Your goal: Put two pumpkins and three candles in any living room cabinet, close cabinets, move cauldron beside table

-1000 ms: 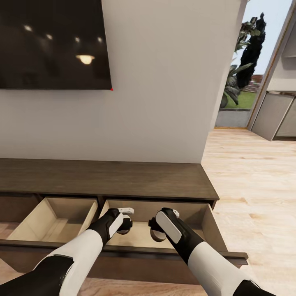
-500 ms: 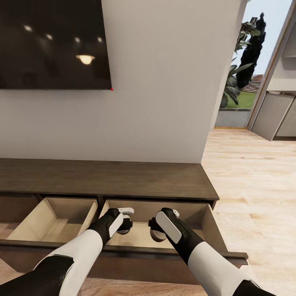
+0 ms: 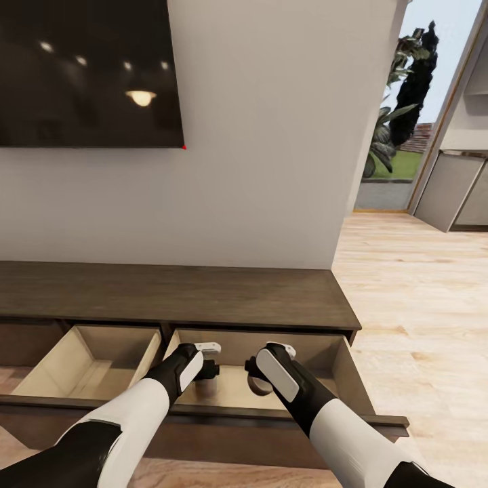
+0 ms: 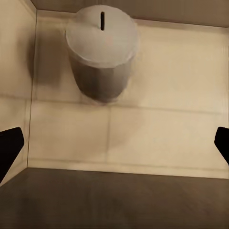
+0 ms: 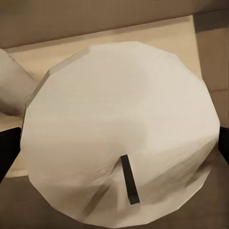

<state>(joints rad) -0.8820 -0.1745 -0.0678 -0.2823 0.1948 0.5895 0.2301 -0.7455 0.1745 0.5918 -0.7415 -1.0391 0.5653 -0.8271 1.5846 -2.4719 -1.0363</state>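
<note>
Beige drawer [image 3: 335, 366] with two candles, one [image 4: 101, 50] beneath spread left hand [image 4: 114, 145], one [image 5: 119, 129] pinched by right hand [image 5: 114, 145]

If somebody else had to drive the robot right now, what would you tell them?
Left gripper: open, above the first candle, which stands upright on the floor of the open drawer of the cabinet.
Right gripper: looks shut on the second candle, held over the same drawer, not yet let go.
Done: one candle in.
Left: drop the second candle, fetch the third candle and both pumpkins, shut this drawer and the other open drawer, then put the cauldron next to the table.
</note>
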